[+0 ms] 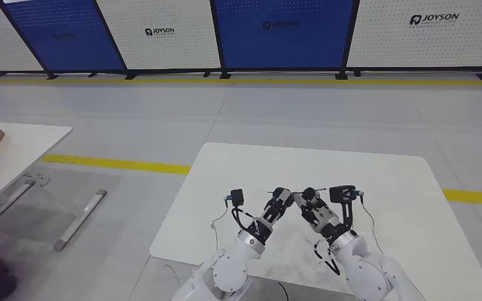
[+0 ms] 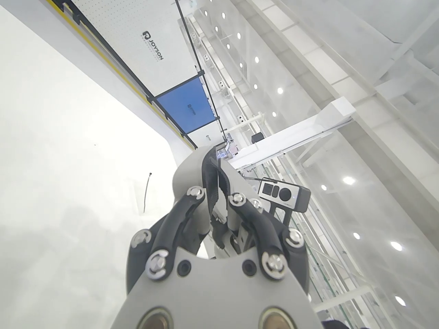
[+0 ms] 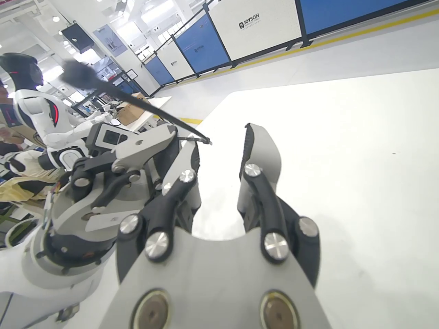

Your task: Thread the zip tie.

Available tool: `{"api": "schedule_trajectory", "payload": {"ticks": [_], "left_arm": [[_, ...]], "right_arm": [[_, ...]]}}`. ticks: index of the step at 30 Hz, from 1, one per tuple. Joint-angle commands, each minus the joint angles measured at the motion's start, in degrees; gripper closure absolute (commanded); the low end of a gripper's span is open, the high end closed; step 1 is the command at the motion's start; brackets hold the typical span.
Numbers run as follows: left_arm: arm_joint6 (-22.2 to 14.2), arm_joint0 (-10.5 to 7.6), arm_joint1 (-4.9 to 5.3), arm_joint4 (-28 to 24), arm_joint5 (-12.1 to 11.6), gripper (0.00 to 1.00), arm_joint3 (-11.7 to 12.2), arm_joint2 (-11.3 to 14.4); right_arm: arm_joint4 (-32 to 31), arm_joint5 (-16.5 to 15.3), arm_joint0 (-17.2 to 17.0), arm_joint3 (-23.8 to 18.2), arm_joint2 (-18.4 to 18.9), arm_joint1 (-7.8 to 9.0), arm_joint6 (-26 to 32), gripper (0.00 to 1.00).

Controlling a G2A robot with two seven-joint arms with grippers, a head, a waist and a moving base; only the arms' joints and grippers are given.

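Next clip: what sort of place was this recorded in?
Probably a factory hall or robot test floor: blue and white partition panels fence the area, a yellow line marks the grey floor, and another humanoid robot stands in the background.

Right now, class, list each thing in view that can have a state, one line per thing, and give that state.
left gripper: shut on the zip tie, above the table.
right gripper: open, fingers apart, holding nothing.
zip tie: pinched in the left gripper, off the table; whether it is threaded cannot be told.
second zip tie: lying straight and loose on the table, not threaded.
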Motion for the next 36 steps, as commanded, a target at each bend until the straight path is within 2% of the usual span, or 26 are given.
{"api": "schedule_trajectory", "payload": {"ticks": [1, 9, 14, 29, 30, 31, 33, 36], "left_arm": [[0.03, 0.02, -0.01, 0.12, 0.0, 1.0, 0.01, 0.04], [0.57, 0.04, -0.06, 0.69, 0.07, 1.0, 0.15, 0.24], [0.95, -0.08, -0.14, 0.88, 0.1, 1.0, 0.4, 0.47], [2.01, -0.02, -0.33, 1.09, -0.26, 1.0, 0.63, 0.87], [2.03, 0.0, -0.33, 1.07, -0.29, 1.0, 0.62, 0.87], [2.03, 0.03, -0.33, 1.04, -0.32, 1.0, 0.61, 0.86], [1.99, 0.08, -0.34, 1.01, -0.36, 1.0, 0.6, 0.85], [1.92, 0.16, -0.34, 1.01, -0.4, 1.0, 0.61, 0.85]], "right_arm": [[-0.01, -0.09, -0.02, -0.01, 0.01, 0.02, -0.09, 0.78], [-0.12, -0.38, -0.37, -0.16, 0.24, 0.13, -0.32, 0.86], [-0.33, -0.65, -0.62, -0.31, 0.42, 0.22, -0.41, 1.0], [-0.83, -1.04, -1.23, -0.4, 0.59, 0.45, -0.21, 1.0], [-0.83, -1.0, -1.21, -0.38, 0.57, 0.45, -0.14, 0.82], [-0.83, -0.97, -1.19, -0.38, 0.55, 0.45, -0.1, 0.74], [-0.83, -0.96, -1.18, -0.4, 0.49, 0.46, -0.11, 0.69], [-0.88, -0.98, -1.24, -0.46, 0.41, 0.47, -0.32, 0.7]]}}
